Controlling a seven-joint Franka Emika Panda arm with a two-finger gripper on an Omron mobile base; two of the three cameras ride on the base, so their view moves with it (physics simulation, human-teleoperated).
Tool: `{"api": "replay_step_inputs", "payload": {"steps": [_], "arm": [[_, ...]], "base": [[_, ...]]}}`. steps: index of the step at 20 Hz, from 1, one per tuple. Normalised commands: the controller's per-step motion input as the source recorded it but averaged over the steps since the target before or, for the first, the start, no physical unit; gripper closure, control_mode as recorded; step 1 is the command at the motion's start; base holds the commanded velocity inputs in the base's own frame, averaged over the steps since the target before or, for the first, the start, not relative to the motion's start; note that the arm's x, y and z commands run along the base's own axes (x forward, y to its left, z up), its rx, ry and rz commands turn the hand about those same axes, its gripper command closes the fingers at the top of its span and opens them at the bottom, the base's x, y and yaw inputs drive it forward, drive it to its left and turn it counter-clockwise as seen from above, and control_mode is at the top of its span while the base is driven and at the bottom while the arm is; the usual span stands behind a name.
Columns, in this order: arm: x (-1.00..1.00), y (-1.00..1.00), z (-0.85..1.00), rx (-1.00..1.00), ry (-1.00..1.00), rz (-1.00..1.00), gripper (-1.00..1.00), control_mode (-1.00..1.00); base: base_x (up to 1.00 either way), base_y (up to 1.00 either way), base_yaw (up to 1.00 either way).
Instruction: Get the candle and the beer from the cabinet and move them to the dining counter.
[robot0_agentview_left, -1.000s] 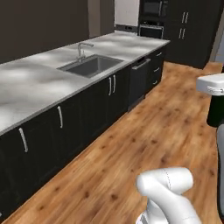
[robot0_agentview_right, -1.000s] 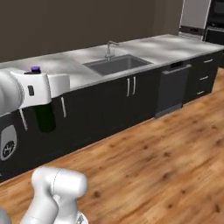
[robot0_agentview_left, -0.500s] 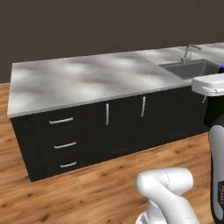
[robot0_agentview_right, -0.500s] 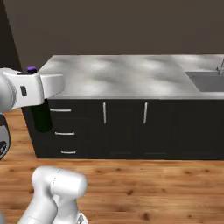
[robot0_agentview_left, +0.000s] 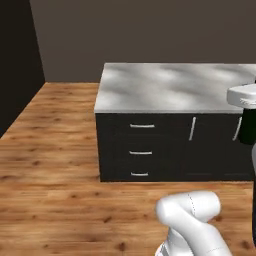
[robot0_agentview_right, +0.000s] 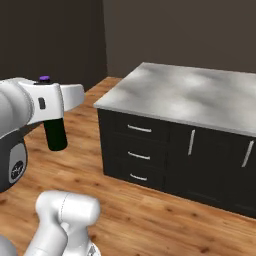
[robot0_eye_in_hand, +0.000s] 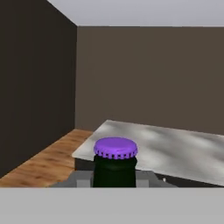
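We see the end effector (robot0_agentview_right: 54, 120) clamped on the beer (robot0_agentview_right: 55, 134), probably upright, held over open wood floor (robot0_agentview_left: 55, 165), well short of the marble tabletop (robot0_agentview_right: 190, 97) corner.

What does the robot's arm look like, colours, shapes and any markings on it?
The arm is glossy white with rounded, tube-like segments and a bulging white elbow. A dark grey joint disc carrying a small pale emblem sits on its side, and a small dark rectangular patch marks the white wrist housing. No cables are visible.
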Motion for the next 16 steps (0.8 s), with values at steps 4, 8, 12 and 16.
{"api": "replay_step_inputs", "payload": {"steps": [4, 8, 12, 16], "arm": [[0.00, 0.00, 0.00, 0.00, 0.00, 0.00, 1.00, 1.00], [0.00, 0.00, 0.00, 0.00, 0.00, 0.00, 1.00, 1.00], [0.00, 0.00, 0.00, 0.00, 0.00, 0.00, 1.00, 1.00], [0.00, 0.00, 0.00, 0.00, 0.00, 0.00, 1.00, 1.00]], "base": [[0.61, 1.00, 0.00], [0.89, 1.00, 0.00], [0.98, 1.00, -0.03], [1.00, 1.00, -0.07]]}}
